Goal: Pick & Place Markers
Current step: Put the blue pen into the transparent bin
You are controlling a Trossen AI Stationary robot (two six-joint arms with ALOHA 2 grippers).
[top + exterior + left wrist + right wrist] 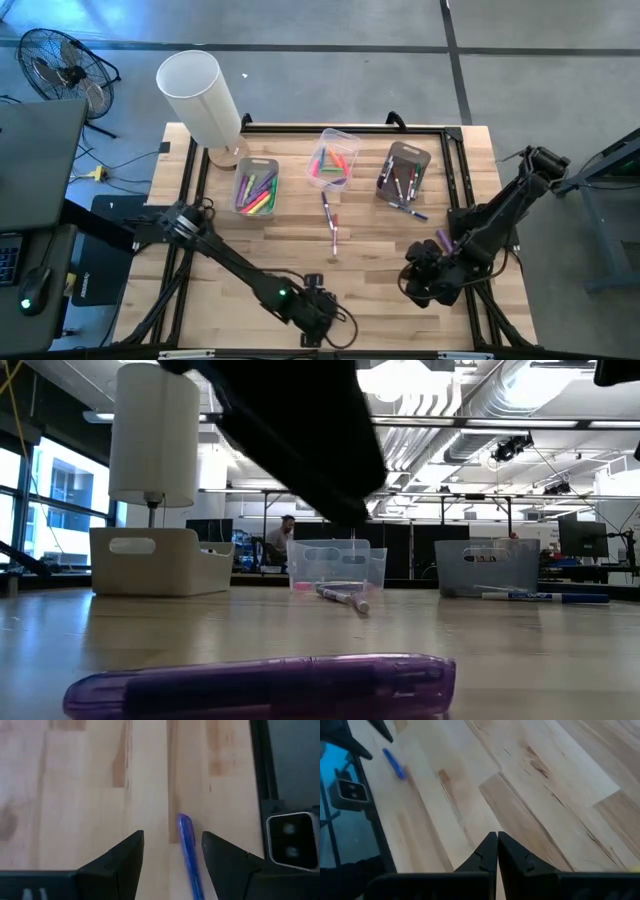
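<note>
The left gripper [172, 852], fingers spread wide, straddles a thin purple capped plastic marker [187, 847] lying at the table's near edge; light, stiff, slick and round, best pinched mid-barrel. The right gripper [497, 851] is closed, empty

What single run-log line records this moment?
left gripper: fingers open astride purple marker, near table edge | right gripper: shut, empty, idle | three bins: holding markers

Overhead, table-level, two wrist cameras
</note>
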